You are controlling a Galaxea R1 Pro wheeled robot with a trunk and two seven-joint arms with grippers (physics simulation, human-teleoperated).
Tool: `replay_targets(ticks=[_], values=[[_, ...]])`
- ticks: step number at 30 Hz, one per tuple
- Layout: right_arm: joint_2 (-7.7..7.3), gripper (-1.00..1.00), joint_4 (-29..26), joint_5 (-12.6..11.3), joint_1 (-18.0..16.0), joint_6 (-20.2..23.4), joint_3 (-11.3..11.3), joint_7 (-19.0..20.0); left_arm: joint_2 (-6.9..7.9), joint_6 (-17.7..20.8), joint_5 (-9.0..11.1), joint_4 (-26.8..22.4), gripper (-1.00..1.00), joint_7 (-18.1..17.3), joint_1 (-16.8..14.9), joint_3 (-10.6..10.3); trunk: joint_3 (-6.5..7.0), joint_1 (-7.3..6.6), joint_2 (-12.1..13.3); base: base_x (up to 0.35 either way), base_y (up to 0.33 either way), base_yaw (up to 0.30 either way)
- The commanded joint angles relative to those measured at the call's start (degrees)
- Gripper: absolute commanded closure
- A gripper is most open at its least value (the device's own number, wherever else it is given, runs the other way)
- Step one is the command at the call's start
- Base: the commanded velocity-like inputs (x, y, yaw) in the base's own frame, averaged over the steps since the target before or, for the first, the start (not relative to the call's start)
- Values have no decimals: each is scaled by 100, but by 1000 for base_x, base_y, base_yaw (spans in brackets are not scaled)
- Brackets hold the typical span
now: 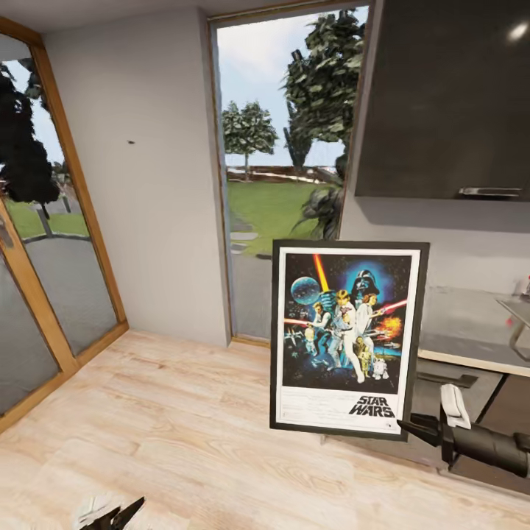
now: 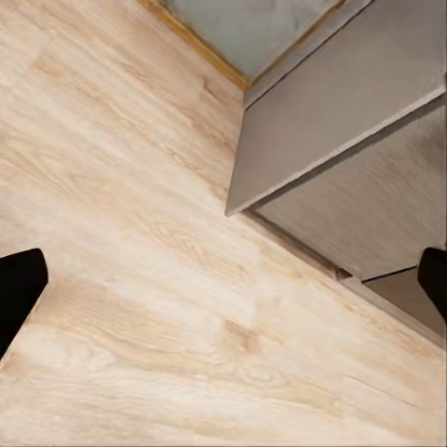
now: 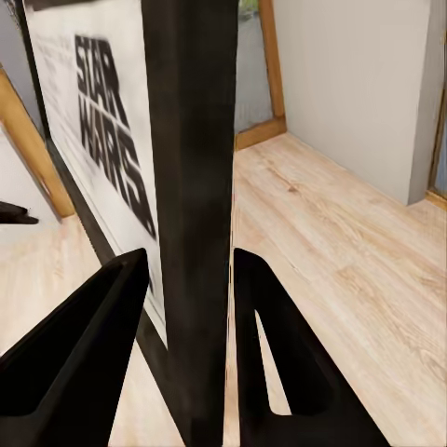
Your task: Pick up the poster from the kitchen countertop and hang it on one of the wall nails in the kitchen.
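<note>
The poster [image 1: 346, 337] stands upright in the air over the wooden floor [image 1: 184, 434], just left of the grey countertop [image 1: 471, 331], and our right gripper [image 1: 409, 425] is clamped on its lower right corner; from the right wrist we see the two black fingers [image 3: 93, 345] pressing either side of the black frame edge, with the "STAR WARS" lettering alongside. Our left gripper [image 1: 118, 515] hangs low at the near left with its jaws spread wide and nothing between them, over bare floor. On the far wall [image 1: 147, 184] between the glass door [image 1: 44, 243] and the window [image 1: 287, 169] we see a small dark nail [image 1: 131, 142], well apart from the poster.
</note>
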Motion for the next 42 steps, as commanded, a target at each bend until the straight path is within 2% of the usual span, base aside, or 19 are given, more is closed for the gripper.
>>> replay_targets(ticks=[1,3,7,13,17,24,42], values=[[-2,100,-5,-19,-2,78,-8,40,3,-36,169,10,-100,28,88,47,-9,5,-10,73,65,293],[-2,100,-9,-19,-2,78,-15,40,5,-35,431,12,-100,75,293,47,-9,5,-10,38,34,293],[-2,100,-11,-19,-2,77,-29,40,-8,-34,577,17,-100,121,528,51,-9,5,-10,15,13,293],[-2,100,-11,-16,-2,74,-28,34,-5,24,629,19,-100,263,631,76,-9,5,-10,98,39,293],[-2,100,-7,-12,-2,64,-17,32,6,374,638,14,-100,301,644,95,-9,5,-10,270,115,293],[-2,100,-5,-12,-2,57,-17,31,12,511,640,8,-100,310,647,99,-9,5,-10,294,193,254],[40,100,-4,-9,-2,36,-26,16,56,561,641,5,-100,311,647,100,-9,5,-10,251,274,22]])
